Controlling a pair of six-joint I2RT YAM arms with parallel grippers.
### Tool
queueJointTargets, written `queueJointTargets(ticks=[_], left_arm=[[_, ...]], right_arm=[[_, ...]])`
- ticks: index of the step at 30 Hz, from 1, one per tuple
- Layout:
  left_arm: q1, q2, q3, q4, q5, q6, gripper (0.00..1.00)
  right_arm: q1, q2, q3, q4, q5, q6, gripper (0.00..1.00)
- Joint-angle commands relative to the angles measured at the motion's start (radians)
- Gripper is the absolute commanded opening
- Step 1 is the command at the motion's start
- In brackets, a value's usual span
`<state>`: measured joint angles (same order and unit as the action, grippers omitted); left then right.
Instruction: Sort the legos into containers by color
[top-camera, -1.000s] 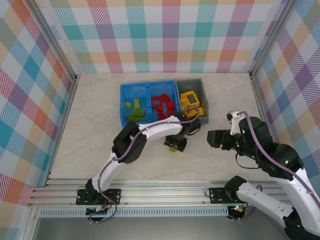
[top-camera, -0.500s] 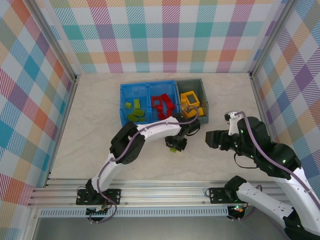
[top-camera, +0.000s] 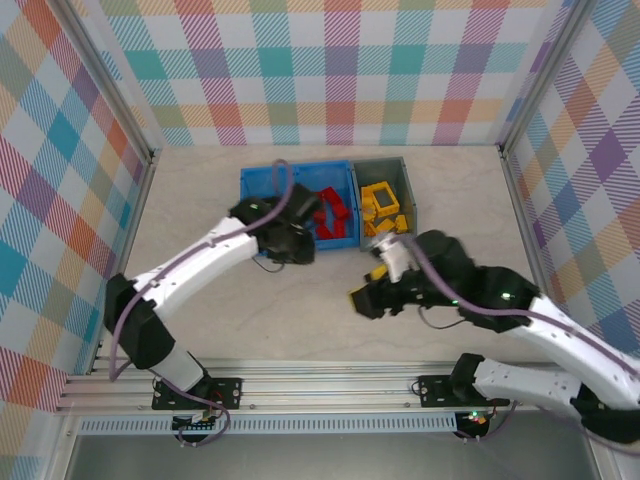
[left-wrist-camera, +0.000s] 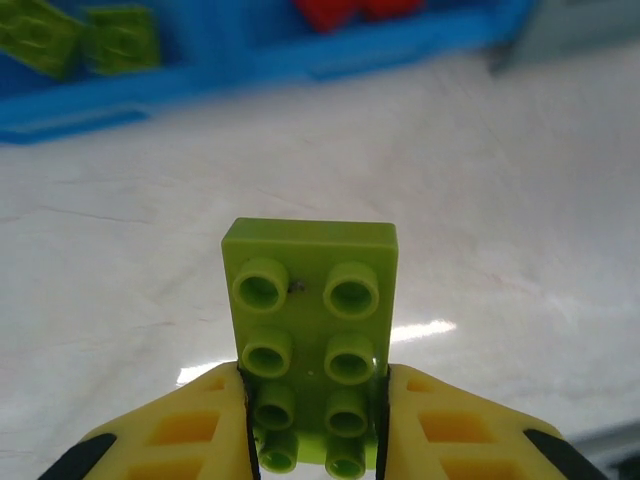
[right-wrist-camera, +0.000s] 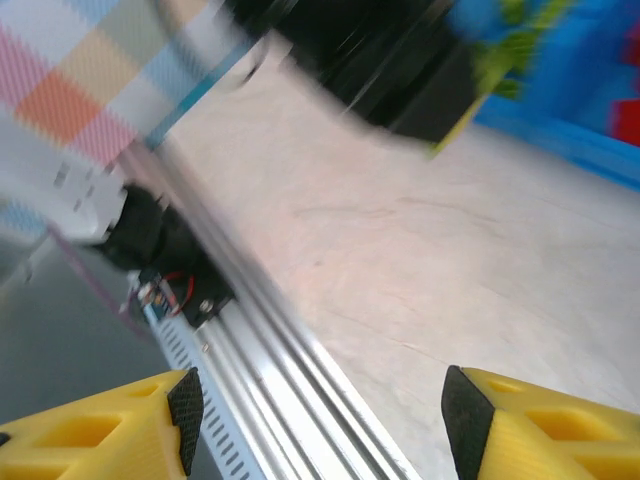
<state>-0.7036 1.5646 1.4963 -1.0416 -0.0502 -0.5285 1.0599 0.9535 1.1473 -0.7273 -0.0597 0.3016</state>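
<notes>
Here, left claw (left-wrist-camera: 315, 425) pinches green lego (left-wrist-camera: 310, 310) at near end, long axis pointing straight outward; right claw (right-wrist-camera: 320, 420) spread.

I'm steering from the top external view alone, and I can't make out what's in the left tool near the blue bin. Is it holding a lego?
Observer: Yes. In the left wrist view the left tool is shut on a green lego, gripped by its near end, studs facing the camera.
Operator: What lies ahead of it?
Observer: The blue bin. Other green legos lie in its compartment ahead to the left.
Operator: And the right tool?
Observer: In the right wrist view the right tool is open, with nothing in it.
</notes>
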Motion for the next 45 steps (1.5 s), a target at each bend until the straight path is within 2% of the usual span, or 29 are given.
queueJointTargets(ticks=[1,3,5,9,18,30,35,37,39,45], left_arm=[[0.14,-0.011,-0.031,-0.001,0.07,0.053,0.29],[0.231,0.014,-0.015,0.041,0.126,0.086,0.29],[0.291,0.063,0.014,0.084,0.143,0.111,0.29],[0.377,0.206,0.097,0.178,0.172,0.141,0.29],[0.441,0.518,0.318,0.262,0.178,0.163,0.28],[0.461,0.633,0.35,0.355,0.226,0.191,0.31],[0.461,0.631,0.339,0.38,0.249,0.186,0.38],[0.461,0.614,0.323,0.393,0.253,0.185,0.52],[0.461,0.586,0.304,0.399,0.243,0.183,0.59],[0.461,0.467,0.232,0.409,0.237,0.169,0.64]], right_arm=[[0.178,0.145,0.039,0.219,0.197,-0.091,0.66],[0.255,0.241,0.045,0.35,0.357,-0.104,0.66],[0.283,0.325,0.051,0.47,0.484,-0.108,0.67],[0.277,0.474,0.114,0.602,0.643,-0.111,0.67],[0.14,0.606,0.18,0.64,0.599,-0.029,0.69],[0.104,0.665,0.204,0.631,0.551,0.019,0.69],[0.097,0.665,0.19,0.629,0.536,0.035,0.69],[0.095,0.666,0.187,0.625,0.529,0.042,0.69],[0.095,0.665,0.184,0.62,0.521,0.049,0.69],[0.095,0.652,0.166,0.61,0.516,0.065,0.69]])
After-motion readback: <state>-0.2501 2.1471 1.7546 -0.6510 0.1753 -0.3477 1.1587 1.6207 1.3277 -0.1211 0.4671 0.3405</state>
